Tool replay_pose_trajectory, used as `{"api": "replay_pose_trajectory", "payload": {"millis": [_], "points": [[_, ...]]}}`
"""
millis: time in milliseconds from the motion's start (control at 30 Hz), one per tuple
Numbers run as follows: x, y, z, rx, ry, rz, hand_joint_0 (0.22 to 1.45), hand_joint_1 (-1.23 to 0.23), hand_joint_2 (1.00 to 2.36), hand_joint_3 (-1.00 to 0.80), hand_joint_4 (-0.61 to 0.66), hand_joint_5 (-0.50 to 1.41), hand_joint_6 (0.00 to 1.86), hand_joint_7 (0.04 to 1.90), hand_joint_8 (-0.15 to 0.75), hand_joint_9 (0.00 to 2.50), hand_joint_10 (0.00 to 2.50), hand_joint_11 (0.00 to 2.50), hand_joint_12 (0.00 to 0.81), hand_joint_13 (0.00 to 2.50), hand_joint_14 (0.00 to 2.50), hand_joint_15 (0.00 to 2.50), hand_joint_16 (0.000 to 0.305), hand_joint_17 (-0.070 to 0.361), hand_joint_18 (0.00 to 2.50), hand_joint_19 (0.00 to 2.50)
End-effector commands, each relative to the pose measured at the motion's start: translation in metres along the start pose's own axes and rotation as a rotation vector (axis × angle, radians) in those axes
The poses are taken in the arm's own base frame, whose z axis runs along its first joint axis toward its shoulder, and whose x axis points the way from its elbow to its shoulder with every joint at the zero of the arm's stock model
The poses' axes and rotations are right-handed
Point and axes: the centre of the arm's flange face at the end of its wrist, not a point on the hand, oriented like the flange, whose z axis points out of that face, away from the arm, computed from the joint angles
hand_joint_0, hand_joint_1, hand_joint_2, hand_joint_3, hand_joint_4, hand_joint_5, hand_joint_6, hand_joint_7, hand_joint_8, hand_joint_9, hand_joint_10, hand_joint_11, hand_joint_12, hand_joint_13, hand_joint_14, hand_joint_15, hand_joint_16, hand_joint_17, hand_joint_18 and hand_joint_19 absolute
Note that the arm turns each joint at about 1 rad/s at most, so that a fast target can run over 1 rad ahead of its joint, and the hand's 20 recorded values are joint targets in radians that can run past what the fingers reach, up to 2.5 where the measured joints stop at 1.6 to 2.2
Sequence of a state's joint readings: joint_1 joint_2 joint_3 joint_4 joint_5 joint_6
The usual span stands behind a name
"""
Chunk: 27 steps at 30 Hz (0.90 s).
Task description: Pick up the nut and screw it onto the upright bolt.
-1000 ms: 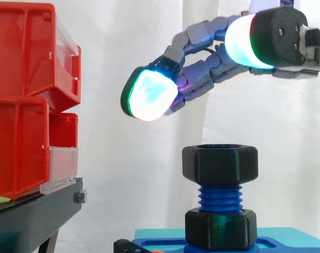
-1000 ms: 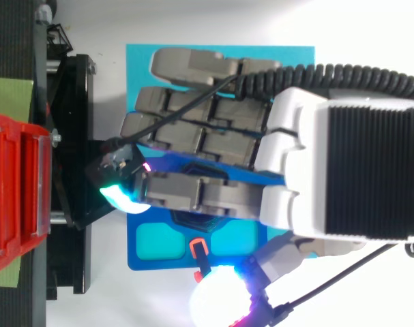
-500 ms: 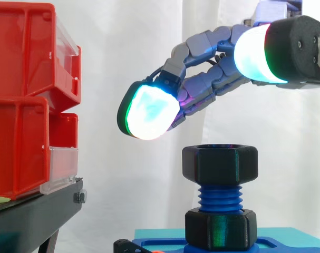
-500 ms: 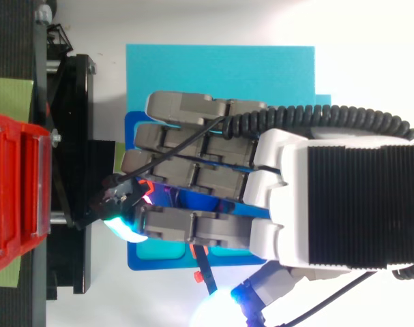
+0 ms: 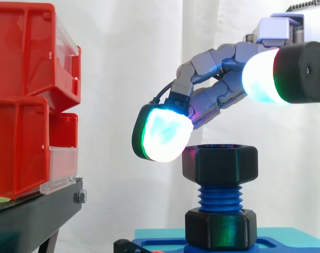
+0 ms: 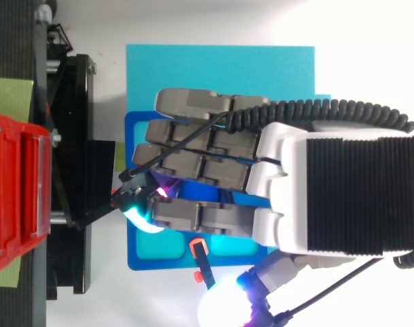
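Black and six-sided, the plastic nut [image 5: 220,164] sat on top of the upright blue threaded bolt [image 5: 220,196], with bare thread showing beneath it down to a second black hexagonal collar [image 5: 220,227] at the bolt's foot. The bolt rose from a dark blue base plate [image 6: 135,262], which lay on a cyan mat [image 6: 220,65] and reached the mat's edge facing the black stand [image 5: 33,219]. From above I saw the hand [image 6: 295,191] spread over the plate, covering the bolt. Its fingers were loosely bent and held nothing. In the side view one glowing white-green fingertip [image 5: 162,139] hung at the nut's upper corner on the bin side; I could not tell whether it touched. The thumb's pad [image 5: 262,76] was well above the nut. Stacked red plastic bins [image 5: 22,105] stood on the stand.
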<state>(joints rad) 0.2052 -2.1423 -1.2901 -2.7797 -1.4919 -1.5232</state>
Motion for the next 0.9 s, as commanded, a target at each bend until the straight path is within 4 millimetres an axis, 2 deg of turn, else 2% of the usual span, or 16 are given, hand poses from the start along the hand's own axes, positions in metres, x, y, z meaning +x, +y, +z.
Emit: {"api": "replay_pose_trajectory", "payload": {"millis": [0, 200, 467, 867], "points": [[0.002, -0.002, -0.002, 0.001, 0.014, -0.001, 0.49, -0.17, 1.0, -0.5, 0.18, -0.11, 0.5, 0.92, 0.218, 0.58, 0.0, 0.0, 0.262, 0.59, 0.0, 0.0, 0.029, 0.064, 0.27, 0.0], [0.001, -0.01, -0.003, 0.012, 0.018, -0.002, 0.49, -0.18, 1.0, -0.5, 0.19, -0.09, 0.5, 1.15, 0.225, 0.59, 0.0, 0.0, 0.257, 0.6, 0.0, 0.0, 0.027, 0.06, 0.27, 0.0], [0.001, -0.023, -0.006, 0.02, 0.024, -0.004, 0.49, -0.18, 1.0, -0.5, 0.14, -0.07, 0.5, 1.32, 0.23, 0.61, 0.0, 0.0, 0.252, 0.61, 0.0, 0.0, 0.026, 0.058, 0.27, 0.0], [-0.001, -0.039, -0.009, 0.009, 0.02, -0.006, 0.5, -0.2, 1.0, -0.5, 0.14, -0.08, 0.61, 1.22, 0.239, 0.68, 0.0, 0.0, 0.24, 0.67, 0.0, 0.0, 0.023, 0.051, 0.32, 0.0]]}}
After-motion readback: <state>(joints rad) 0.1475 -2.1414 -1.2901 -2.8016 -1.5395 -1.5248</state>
